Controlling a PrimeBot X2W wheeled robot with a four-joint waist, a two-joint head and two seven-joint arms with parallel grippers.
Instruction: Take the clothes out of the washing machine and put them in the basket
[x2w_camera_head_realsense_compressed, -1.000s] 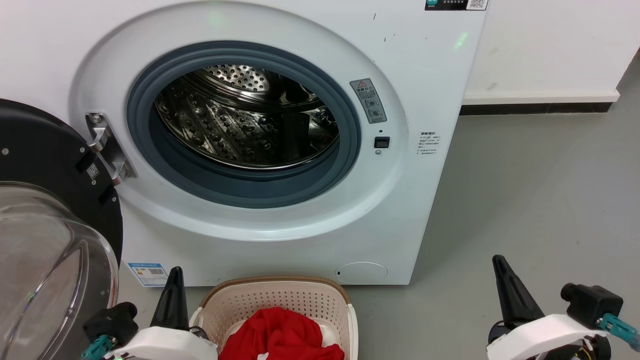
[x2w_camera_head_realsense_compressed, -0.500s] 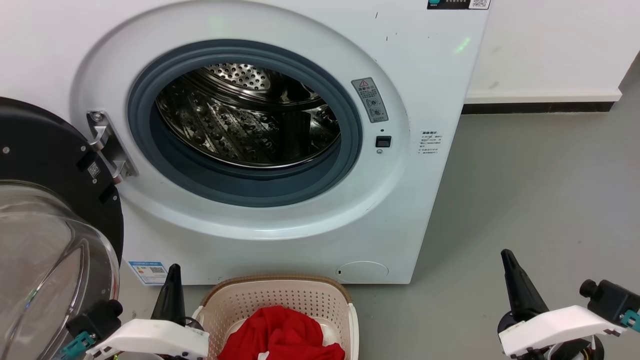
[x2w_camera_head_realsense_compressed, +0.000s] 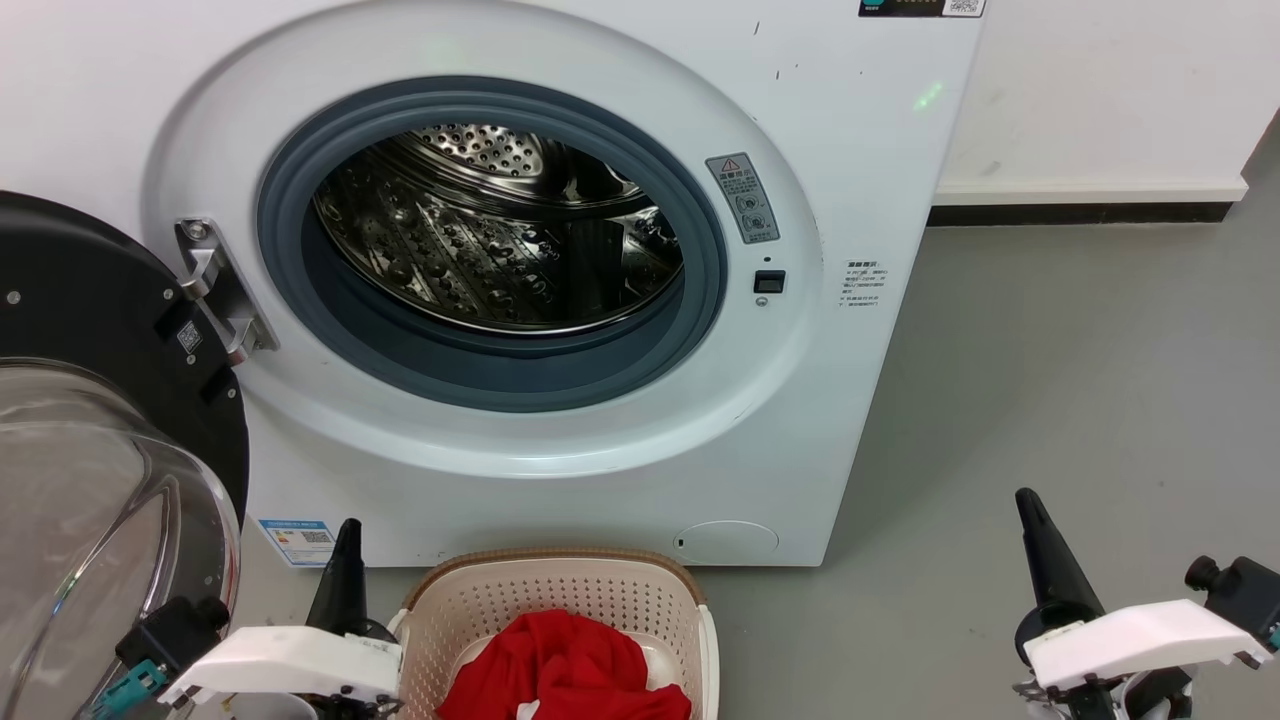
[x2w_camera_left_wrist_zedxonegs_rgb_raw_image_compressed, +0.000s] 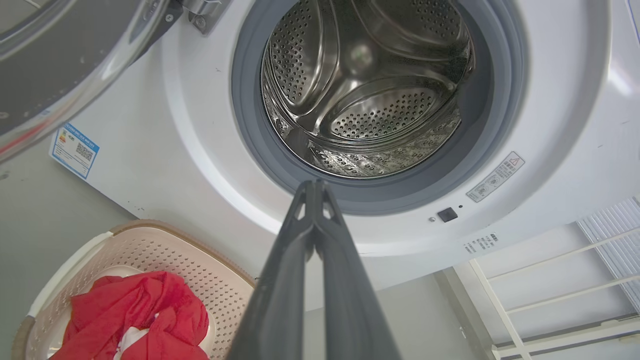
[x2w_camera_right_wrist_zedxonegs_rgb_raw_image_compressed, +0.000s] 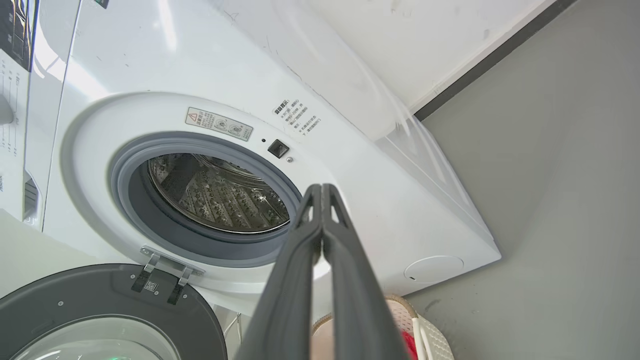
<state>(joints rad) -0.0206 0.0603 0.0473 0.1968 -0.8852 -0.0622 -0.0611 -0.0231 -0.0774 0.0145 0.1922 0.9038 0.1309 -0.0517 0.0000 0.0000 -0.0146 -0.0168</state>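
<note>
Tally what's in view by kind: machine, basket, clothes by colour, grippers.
washing machine: 1
basket: 1
red garment: 1
white fabric piece: 1
grippers, left gripper and right gripper: 2
Total: 6

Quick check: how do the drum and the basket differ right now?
The drum is shiny steel; the basket is cream plastic with a brown rim. The drum's visible inside is bare metal; the basket holds the red clothes. The drum opens forward, in the washing machine; the basket opens upward, on the floor before it. Both are perforated.
</note>
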